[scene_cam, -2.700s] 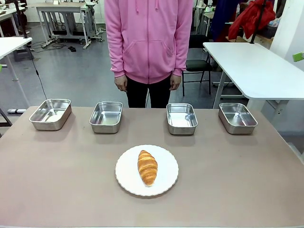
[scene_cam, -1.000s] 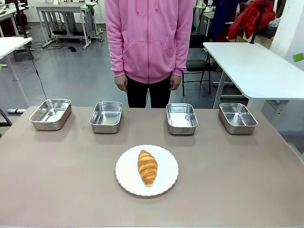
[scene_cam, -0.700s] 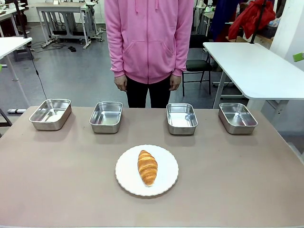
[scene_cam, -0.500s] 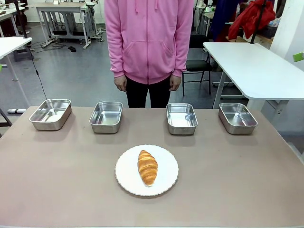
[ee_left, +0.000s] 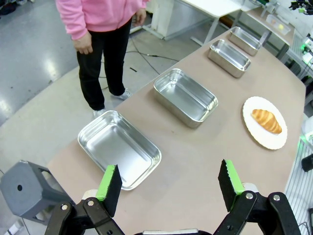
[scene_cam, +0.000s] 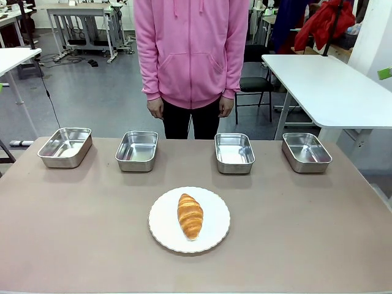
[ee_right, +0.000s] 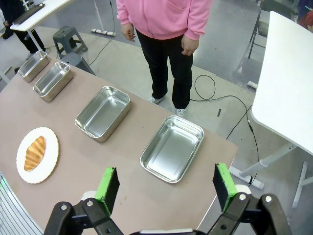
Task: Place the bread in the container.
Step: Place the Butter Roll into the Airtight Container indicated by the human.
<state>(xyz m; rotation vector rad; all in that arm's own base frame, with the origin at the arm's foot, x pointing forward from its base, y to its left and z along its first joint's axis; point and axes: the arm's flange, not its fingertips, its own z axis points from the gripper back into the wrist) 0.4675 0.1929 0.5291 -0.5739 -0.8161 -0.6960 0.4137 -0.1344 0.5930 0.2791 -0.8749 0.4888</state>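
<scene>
Four pans (scene_cam: 137, 150) in a row mid-frame on the bench (scene_cam: 73, 233); the bread (scene_cam: 190, 215) lies on the plate (scene_cam: 162, 223), lower centre. My left hand (ee_left: 168, 183) and right hand (ee_right: 165, 188) both gape wide, holding nothing.

bread (scene_cam: 190, 215) on plate (scene_cam: 214, 233), four pans (scene_cam: 234, 153) in a row behind — person (scene_cam: 192, 55) beyond

The front camera sits at the table's (scene_cam: 73, 233) near edge, facing the person (scene_cam: 192, 55) at 12 o'clock, with the plate (scene_cam: 215, 223) close below. The left wrist camera hangs high over the left end, the pans (ee_left: 117, 147) running toward 1 o'clock. The right wrist camera mirrors it, its row running toward 10 o'clock. All three share the plate, bread (scene_cam: 190, 215), pans and person.
</scene>
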